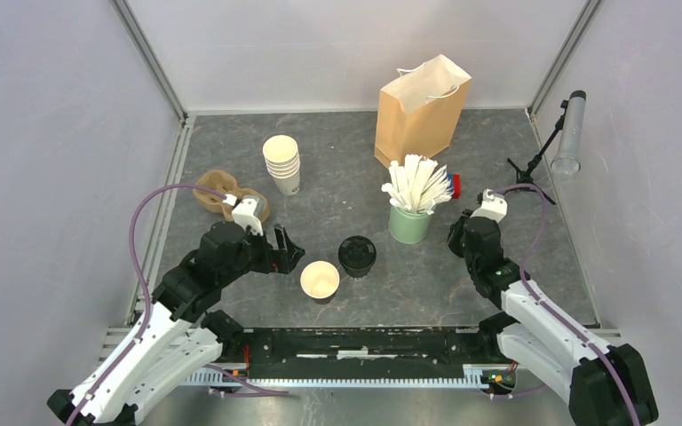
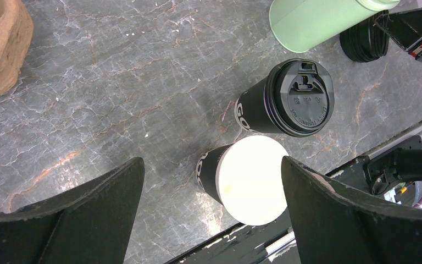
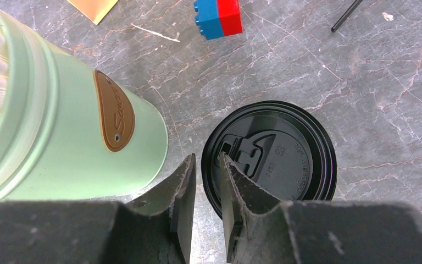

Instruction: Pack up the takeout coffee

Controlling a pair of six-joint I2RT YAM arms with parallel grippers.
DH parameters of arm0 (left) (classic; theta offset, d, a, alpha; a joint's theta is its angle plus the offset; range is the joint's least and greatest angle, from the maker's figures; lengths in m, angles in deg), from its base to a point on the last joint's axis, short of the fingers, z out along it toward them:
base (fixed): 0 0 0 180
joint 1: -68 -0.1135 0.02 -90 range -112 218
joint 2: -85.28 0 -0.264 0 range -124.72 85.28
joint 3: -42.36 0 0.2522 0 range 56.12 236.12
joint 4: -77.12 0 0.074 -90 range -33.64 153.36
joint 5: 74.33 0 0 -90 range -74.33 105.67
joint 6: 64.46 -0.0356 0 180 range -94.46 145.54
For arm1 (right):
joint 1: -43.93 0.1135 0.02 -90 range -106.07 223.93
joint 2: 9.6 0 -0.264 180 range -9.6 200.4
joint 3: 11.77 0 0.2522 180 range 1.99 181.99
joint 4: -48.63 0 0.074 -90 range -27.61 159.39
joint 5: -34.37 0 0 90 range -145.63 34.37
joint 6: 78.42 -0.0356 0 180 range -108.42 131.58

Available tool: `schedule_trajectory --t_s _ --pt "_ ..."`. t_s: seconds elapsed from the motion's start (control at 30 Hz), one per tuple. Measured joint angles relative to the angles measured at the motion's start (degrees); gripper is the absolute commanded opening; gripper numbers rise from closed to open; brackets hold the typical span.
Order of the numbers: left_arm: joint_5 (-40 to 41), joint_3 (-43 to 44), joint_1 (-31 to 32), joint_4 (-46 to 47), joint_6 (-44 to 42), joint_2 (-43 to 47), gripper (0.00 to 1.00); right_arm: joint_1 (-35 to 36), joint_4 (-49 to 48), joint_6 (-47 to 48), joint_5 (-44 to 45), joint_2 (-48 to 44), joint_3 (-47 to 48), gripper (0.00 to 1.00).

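**Takeout coffee: second cup awaiting its lid**

- Moulded cardboard cup carrier (image 1: 218,191): far left, unused.
- Left gripper (image 1: 289,248): jaws spread wide, holding nothing. In its wrist view the fingers frame the lidless cup without touching it.
- Lidless cup (image 1: 320,280): black wall, pale inside, upright at near centre.
- Lidded cup (image 1: 356,255): black, closed, upright just beside the lidless cup on its far right.
- Green cup (image 1: 407,226): holds white sticks, right of centre.
- Brown paper bag (image 1: 420,115): upright at the far side, well apart from both cups.
- Black lid (image 3: 275,154): flat on the table just right of the green cup, seemingly on top of a short stack.
- Right gripper (image 3: 207,159): jaws drawn to a narrow slit in line with the lid's near rim. Cannot tell whether the rim is pinched.

Step in hand, judged: fetching a lid for the second coffee; packing not begun.

Next move calls for a firm hold on one lid only, a level carry left past the green cup, then pressing it on squarely while the left gripper steadies the cup.
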Motion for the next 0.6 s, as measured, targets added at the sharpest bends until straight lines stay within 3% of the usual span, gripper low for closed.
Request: schedule_trajectory --t_s 0.43,0.6 --pt "0.0 0.0 -0.02 0.0 0.0 -0.02 1.0 -0.02 -1.75 -0.02 -0.28 0.35 -1.05 0.11" --pt "0.0 0.0 -0.02 0.0 0.0 -0.02 1.0 -0.02 -2.56 0.0 -0.48 0.13 -1.99 0.0"
